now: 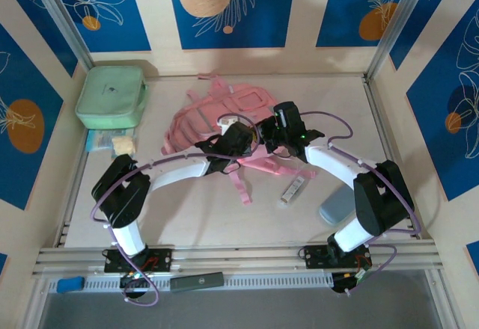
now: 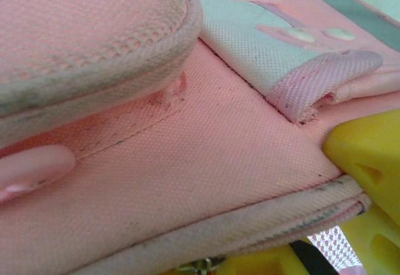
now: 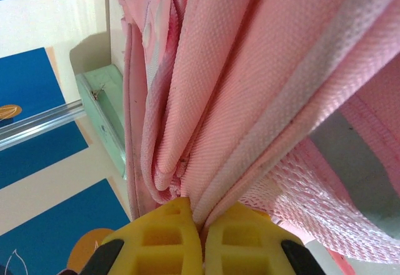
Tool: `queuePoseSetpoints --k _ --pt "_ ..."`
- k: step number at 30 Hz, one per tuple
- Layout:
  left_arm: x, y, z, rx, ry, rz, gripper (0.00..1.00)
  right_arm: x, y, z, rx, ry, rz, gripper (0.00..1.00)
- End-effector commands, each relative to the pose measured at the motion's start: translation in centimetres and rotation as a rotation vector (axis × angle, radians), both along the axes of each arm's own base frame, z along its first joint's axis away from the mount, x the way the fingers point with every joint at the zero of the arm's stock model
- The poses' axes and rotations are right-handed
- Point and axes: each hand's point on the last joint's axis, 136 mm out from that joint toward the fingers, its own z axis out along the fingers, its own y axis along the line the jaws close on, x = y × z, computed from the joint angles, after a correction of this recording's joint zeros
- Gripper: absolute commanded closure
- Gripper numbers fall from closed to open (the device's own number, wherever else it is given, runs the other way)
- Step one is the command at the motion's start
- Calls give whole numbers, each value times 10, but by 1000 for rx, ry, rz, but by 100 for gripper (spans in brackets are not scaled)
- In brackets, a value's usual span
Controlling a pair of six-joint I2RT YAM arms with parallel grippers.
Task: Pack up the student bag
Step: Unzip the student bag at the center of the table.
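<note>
**Item 1, student bag** [image 1: 213,112]: pink, soft, slumped at ctr of worktop [image 1: 224,224], toward far side. Ribbed padded face up. Shoulder straps [image 1: 241,183] trail toward near edge. Near-right part is bunched where both arms meet.
- Left wrist view: pink woven fabric w/ grubby piped seams, pale mint panel at upper right.
- Right wrist view: fabric in long folds, white mesh layer at right.

**Item 2, L jaws:** closed on bag's piped edge. Yellow fingers [image 2: 365,156] sit above and below the seam at right of left wrist view. L arm [image 1: 179,170] reaches in from near left.

**Item 3, R jaws:** closed, pinching a fold of bag fabric btwn yellow fingers [image 3: 165,240]. Pleats fan out from the pinch. R arm [image 1: 337,163] reaches in from near right.

**Item 4, mint-green zipped case** [image 1: 112,96]: far-left corner, well apart from bag. Its edge also shows behind the folds in right wrist view.

**Item 5, small packet** [image 1: 97,140] and **cream lump** [image 1: 123,146]: just near of the case. Type unclear.

**Item 6, white tube-like object** [image 1: 293,189]: near of bag, right of straps, lying flat.

**Item 7, grey-blue object** [image 1: 335,208]: near right, partly behind R arm.

**Item 8, blue block** [image 1: 69,283] and **dark bar** [image 1: 196,281]: on front rail, near edge.
</note>
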Motion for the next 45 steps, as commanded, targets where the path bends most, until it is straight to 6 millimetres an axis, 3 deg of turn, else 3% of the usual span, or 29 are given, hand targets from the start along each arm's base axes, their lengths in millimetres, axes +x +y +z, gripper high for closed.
queuePoseSetpoints --k 1,3,7,12,17,21,26,31,36,41,43,45 --pt "33 10 59 -36 -187 45 94 -27 20 24 60 -13 145 100" --pt "28 10 68 -44 -209 5 100 -25 16 26 34 -27 153 100" --pt "8 19 76 -26 -177 -63 100 -17 1 30 -29 -65 169 100" --pt "-20 35 49 -34 0 -173 100 -5 -13 33 -10 -96 197 100" --pt "-42 45 29 1 112 -291 100 1 -12 38 -17 -122 233 100" --pt "-47 65 26 101 124 -298 100 4 -13 34 -22 -115 240 100" --pt "-45 108 19 206 146 -226 100 10 -21 32 -52 -125 243 100" --pt "-48 133 17 208 144 -231 100 21 -31 27 -61 -119 240 100" --pt "-53 137 20 207 130 -267 100 36 -41 18 -123 -118 228 100" --pt "-50 106 27 54 105 -325 100 36 -12 18 -140 -130 352 99" --pt "-45 98 34 7 86 -314 100 29 -9 16 -146 -92 368 70" --pt "-40 93 41 -29 67 -285 100 15 -2 16 -121 -74 374 53"
